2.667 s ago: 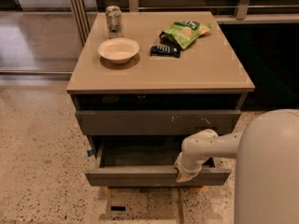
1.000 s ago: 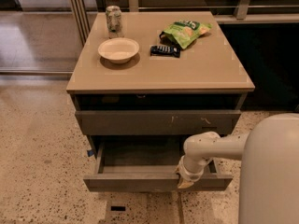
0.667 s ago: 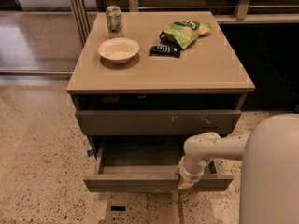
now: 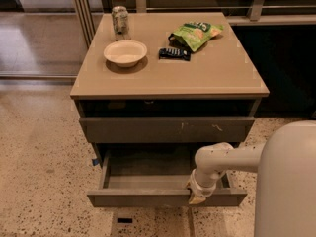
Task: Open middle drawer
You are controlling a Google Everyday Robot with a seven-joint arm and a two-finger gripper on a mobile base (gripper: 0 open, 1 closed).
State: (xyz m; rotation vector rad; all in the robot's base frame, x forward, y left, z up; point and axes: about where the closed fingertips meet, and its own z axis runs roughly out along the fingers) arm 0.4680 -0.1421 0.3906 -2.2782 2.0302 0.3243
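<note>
The middle drawer [image 4: 148,198] of the tan-topped cabinet [image 4: 217,78] stands pulled out toward me, its shallow grey tray [image 4: 143,169] showing. Its plain dark grey front is at the bottom of the view. Above it sits the shut top drawer front [image 4: 163,129] with pale scratch marks. My gripper [image 4: 196,197] hangs from the white arm at the right part of the middle drawer's front edge, pointing down onto the rim. The lowest drawer is the open one.
On the cabinet top stand a white bowl [image 4: 125,52], a can [image 4: 119,19], a green chip bag [image 4: 196,32] and a dark snack bar [image 4: 174,54]. Speckled floor lies left. My white body [image 4: 289,181] fills the lower right. A railing runs behind.
The middle drawer has slid a little further out toward me, and my gripper has moved with its front edge, down in the view.
</note>
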